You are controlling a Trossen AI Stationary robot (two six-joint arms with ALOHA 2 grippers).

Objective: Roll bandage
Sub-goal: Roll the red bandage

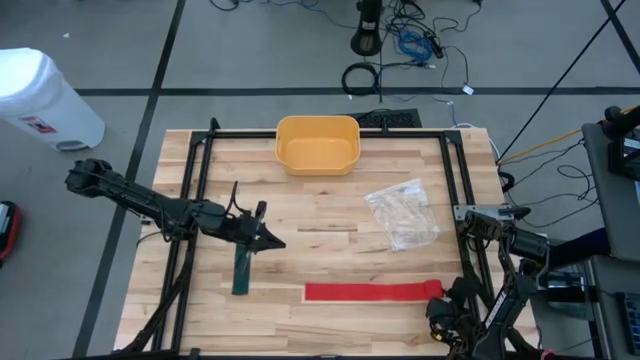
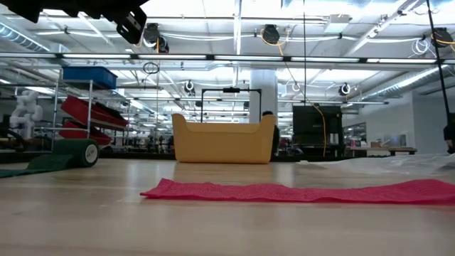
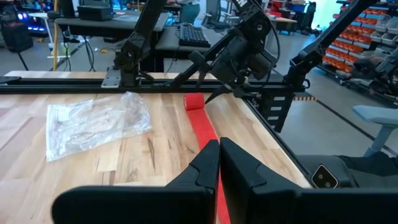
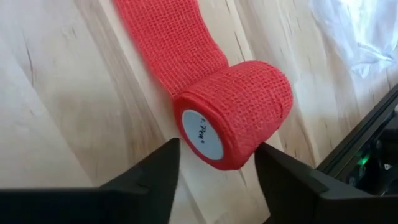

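A red woven elastic bandage (image 1: 375,291) lies partly unrolled on the light wooden slatted desk (image 1: 320,215), its flat strip running with its long axis across the desk, parallel to the near edge and close to it. The rolled end (image 4: 233,115) sits at the right-hand end of the strip, near the desk's right front corner, resting on its side with its white core label facing the right wrist camera. The right gripper (image 4: 217,171) hangs just above and short of this roll with its fingers spread and the roll not yet between them, so it is open and not clamping. The left gripper (image 3: 219,165) hangs over the left-centre of the desk with its fingers pressed together, closed on nothing. A dark green bandage roll with a short unrolled tail (image 1: 240,272) lies beneath the left arm, its tail running toward the near edge. A clear crumpled plastic bag (image 1: 402,214) lies on the right half, behind the red strip and apart from it. A yellow plastic bin (image 1: 317,144) stands at the far edge, centre. Bare desk surface shows between the two bandages and in front of the bin.
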